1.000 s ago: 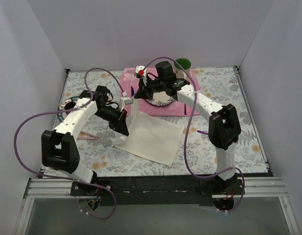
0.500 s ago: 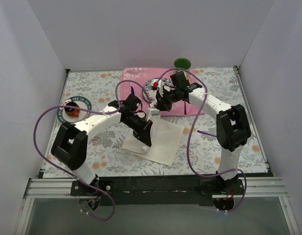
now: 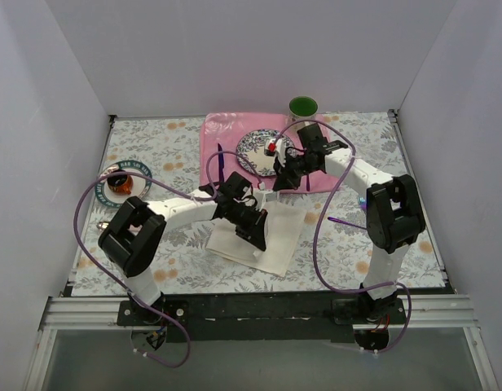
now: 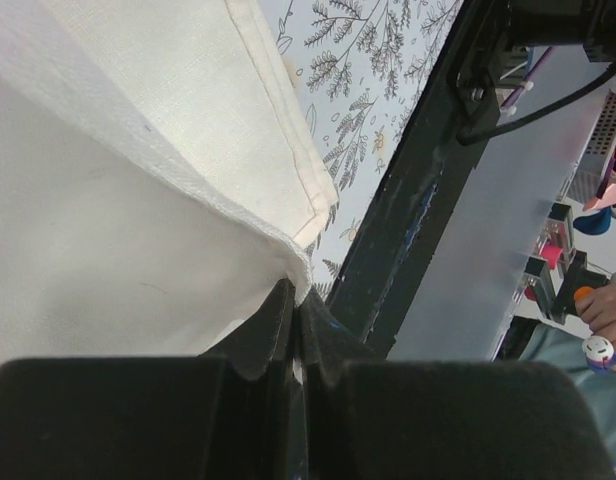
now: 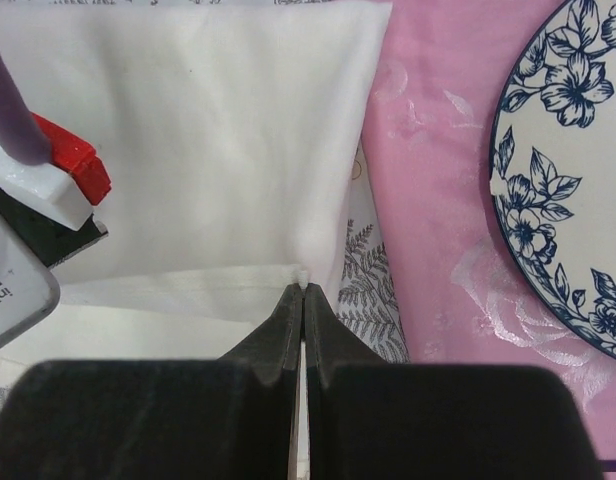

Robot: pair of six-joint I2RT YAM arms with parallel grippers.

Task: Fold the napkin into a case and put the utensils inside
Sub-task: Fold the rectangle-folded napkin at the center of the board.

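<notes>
The left arm (image 3: pixel 182 210) and right arm (image 3: pixel 361 173) look alike: white tubular links, bulky black joints. A thin purple cable (image 3: pixel 316 244) loops along each. The left gripper (image 4: pixel 295 295) and right gripper (image 5: pixel 303 292) are black with tapered fingers; a small red-and-white part (image 3: pixel 273 147) marks the right wrist

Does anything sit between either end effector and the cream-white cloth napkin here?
Nothing visible does. The left end effector is shut directly on the cream-white cloth napkin near a corner. The right end effector is shut on its edge, beside the pink rectangular placemat.
</notes>
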